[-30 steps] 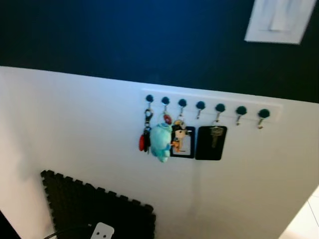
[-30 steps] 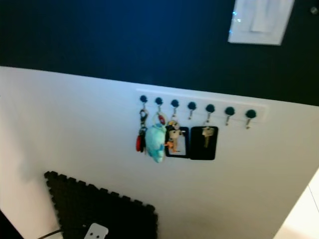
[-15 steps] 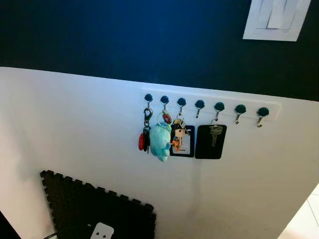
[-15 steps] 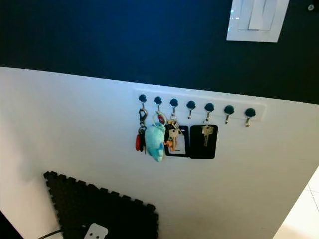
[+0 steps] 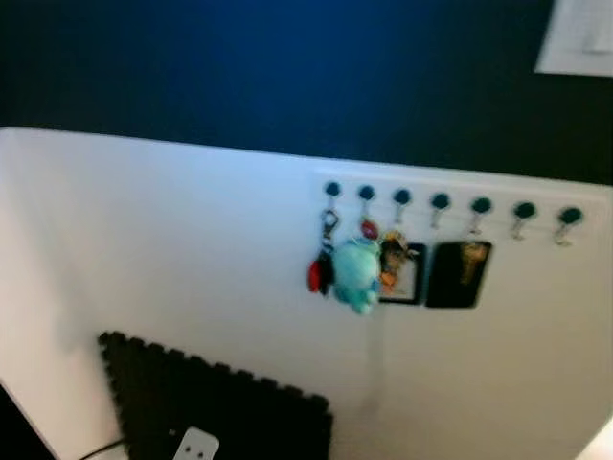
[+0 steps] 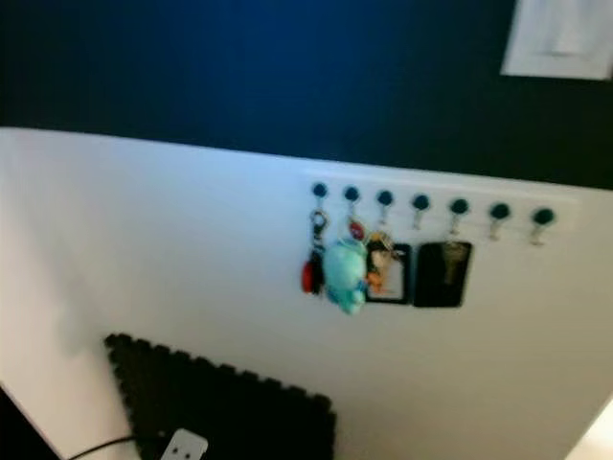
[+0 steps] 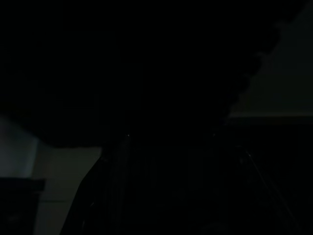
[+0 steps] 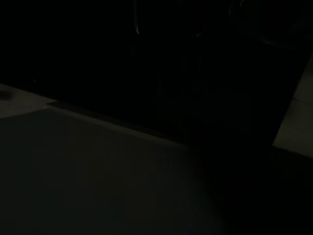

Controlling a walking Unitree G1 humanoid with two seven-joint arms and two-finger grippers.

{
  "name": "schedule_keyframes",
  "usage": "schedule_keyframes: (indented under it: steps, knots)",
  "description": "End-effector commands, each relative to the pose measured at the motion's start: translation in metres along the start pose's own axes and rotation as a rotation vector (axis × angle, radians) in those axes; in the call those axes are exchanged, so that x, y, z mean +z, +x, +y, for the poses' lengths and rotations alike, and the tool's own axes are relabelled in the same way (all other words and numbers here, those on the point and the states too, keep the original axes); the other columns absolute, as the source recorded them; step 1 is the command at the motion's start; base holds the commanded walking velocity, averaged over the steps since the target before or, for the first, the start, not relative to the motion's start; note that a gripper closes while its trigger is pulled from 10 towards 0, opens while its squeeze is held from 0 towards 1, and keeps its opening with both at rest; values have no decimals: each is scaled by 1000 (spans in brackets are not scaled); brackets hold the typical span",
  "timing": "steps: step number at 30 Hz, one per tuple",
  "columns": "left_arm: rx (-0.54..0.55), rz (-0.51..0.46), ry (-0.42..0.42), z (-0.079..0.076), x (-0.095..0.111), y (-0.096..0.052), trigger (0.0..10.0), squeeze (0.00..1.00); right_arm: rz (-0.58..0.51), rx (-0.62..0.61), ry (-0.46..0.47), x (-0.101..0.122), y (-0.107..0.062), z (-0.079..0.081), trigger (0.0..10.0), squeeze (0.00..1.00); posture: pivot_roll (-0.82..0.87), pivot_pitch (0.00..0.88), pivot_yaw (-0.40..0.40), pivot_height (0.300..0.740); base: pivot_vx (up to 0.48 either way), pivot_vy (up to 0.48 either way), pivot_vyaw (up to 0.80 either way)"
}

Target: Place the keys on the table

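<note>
A white rail of dark round hooks (image 5: 441,201) is fixed on the white lower wall. Several key bunches hang from its left hooks: a red fob (image 5: 314,276), a teal plush keyring (image 5: 356,273), a bunch in front of a dark framed card (image 5: 402,271), and a single key on a black holder (image 5: 458,273). The picture is blurred. Both arms are moving; the left wrist view and the right wrist view are very dark, with faint floor and wall shapes.
The upper wall is dark blue, with a white switch plate (image 5: 577,38) at the top right. A black foam mat (image 5: 220,417) with toothed edges leans low against the wall, a white part of the robot in front of it.
The whole picture has slid to the right and blurred, so the camera has turned left. The keys hang on the hooks as before.
</note>
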State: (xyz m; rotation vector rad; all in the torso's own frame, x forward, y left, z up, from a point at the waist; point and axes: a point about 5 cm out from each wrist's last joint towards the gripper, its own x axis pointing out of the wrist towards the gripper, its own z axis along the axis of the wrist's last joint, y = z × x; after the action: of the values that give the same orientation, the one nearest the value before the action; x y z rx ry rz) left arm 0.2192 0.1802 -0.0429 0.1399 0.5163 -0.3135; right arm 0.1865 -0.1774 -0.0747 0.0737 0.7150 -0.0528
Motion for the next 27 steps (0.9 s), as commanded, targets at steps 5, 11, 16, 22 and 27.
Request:
schedule_keyframes:
  steps: [5,11,16,22,27]
  knots:
    - [-17,5,25,1,-2,-2,10000,0,-6,-25,22,-3,-3,-7,10000,0,66,6,32,740,0,0,0]
    - [-18,1,31,2,0,-1,10000,0,-8,-28,22,-4,-3,-9,10000,0,61,0,36,740,0,0,-506]
    - [-17,1,28,0,0,-1,10000,0,-6,-30,21,-4,-4,-10,10000,0,57,0,34,740,0,0,-800]
    - [-15,3,23,-1,-1,0,10000,0,-6,-33,22,-4,-3,-11,10000,0,57,0,28,740,0,0,-679]
    - [-11,4,17,-2,-2,-1,10000,0,-5,-31,8,-3,-3,-12,10000,0,60,2,23,740,0,0,0]
